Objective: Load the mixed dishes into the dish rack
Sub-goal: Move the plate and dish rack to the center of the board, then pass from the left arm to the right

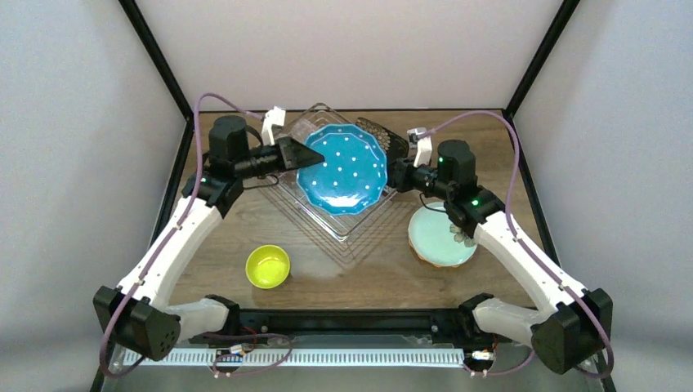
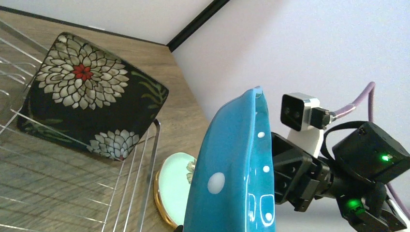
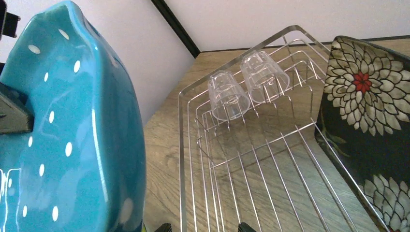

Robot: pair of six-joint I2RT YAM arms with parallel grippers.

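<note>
- Gripping the teal plate by its left rim, the left pincer is partly closed on it. It holds the plate tilted above the rack.
- The right pincer stands at the opposite rim with its jaws wide apart, holding nothing. In its wrist view the plate sits just beside the fingers, not between them. Whether it touches them I cannot tell.
- The black plate leans in the rack's far corner, just beyond the right pincer.
- Two glasses rest in another rack corner, mouths down and tilted. They are just beyond the left pincer.
- The mint plate lies flat on the table behind the right pincer, partly under that arm. An orange rim shows beneath it.
- The bowl stands upright on the table, well behind the left pincer and outside the rack.
</note>
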